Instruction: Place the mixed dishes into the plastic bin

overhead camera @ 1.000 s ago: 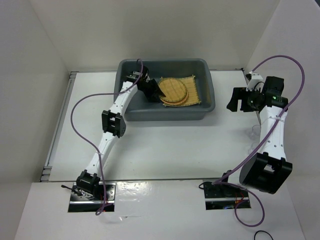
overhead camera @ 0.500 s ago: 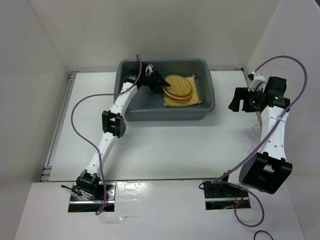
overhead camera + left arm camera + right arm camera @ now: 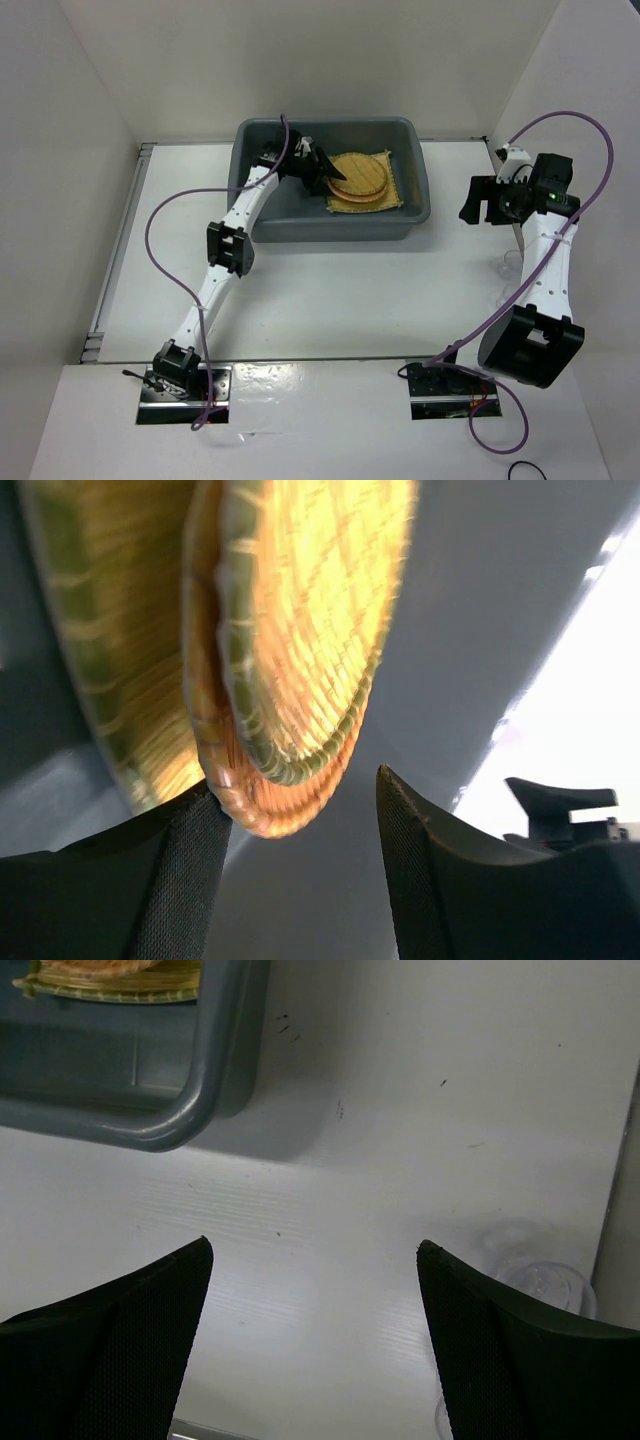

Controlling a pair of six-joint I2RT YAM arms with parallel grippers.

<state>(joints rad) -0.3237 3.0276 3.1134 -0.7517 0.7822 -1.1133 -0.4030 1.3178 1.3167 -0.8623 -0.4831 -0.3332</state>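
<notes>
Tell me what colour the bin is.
The bin is dark grey all over, with no pattern; the top external view shows it best.

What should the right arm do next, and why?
Probably swing the open right gripper across and centre it over the clear glass cup. The cup stands on the table beside one finger, at the edge of the wrist view and outside the plastic bin. The two woven discs and the yellow mat already lie inside.
</notes>
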